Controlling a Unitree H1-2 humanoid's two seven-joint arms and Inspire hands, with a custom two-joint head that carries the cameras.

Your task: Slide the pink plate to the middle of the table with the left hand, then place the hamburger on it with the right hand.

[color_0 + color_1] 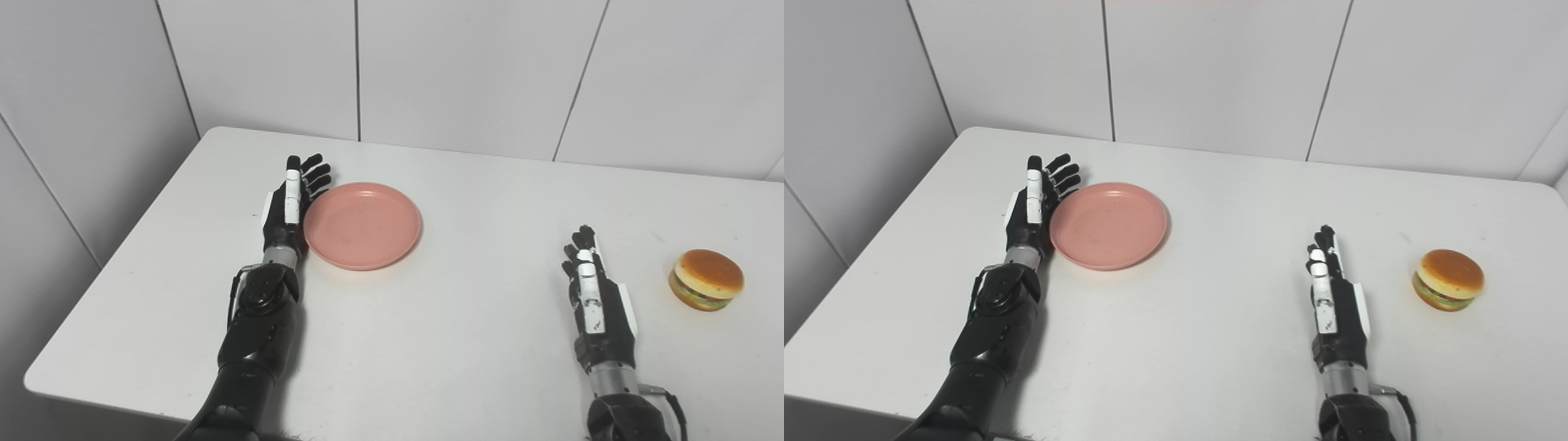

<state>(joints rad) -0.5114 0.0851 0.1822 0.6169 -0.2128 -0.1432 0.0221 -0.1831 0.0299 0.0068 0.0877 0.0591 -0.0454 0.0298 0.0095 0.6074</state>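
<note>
- Left eye view: the pink plate (pixel 362 225) sits left of the frame's centre on the white table (pixel 429 343), so the slide to the middle looks unfinished at best, and it is hard to say from here whether it has begun.
- The left hand (pixel 293 205) stands edge-on just beside the plate's left rim, fingers (pixel 313 171) straight and spread, holding nothing. Contact with the rim seems likely, though the angle does not settle it.
- The hamburger (pixel 706 279) lies at the right of the frame, well apart from the plate, so the second step is not yet done.
- The right hand (pixel 593 288) lies at lower right, fingers extended and empty, near the hamburger but apart from it.
- Right eye view: the pink plate (pixel 1108 225) shows as a shallow round dish with a low raised rim, matte salmon pink, empty, with faint specks on its floor.
- The left hand (pixel 1032 202) again flanks the plate's left edge, open.
- The hamburger (pixel 1448 279) is a small toy-like one: glossy tan bun, with a green and dark layer showing at its side, lying slightly tilted.
- The right hand (pixel 1331 294) is to its left, fingers loosely apart, gripping nothing.
</note>
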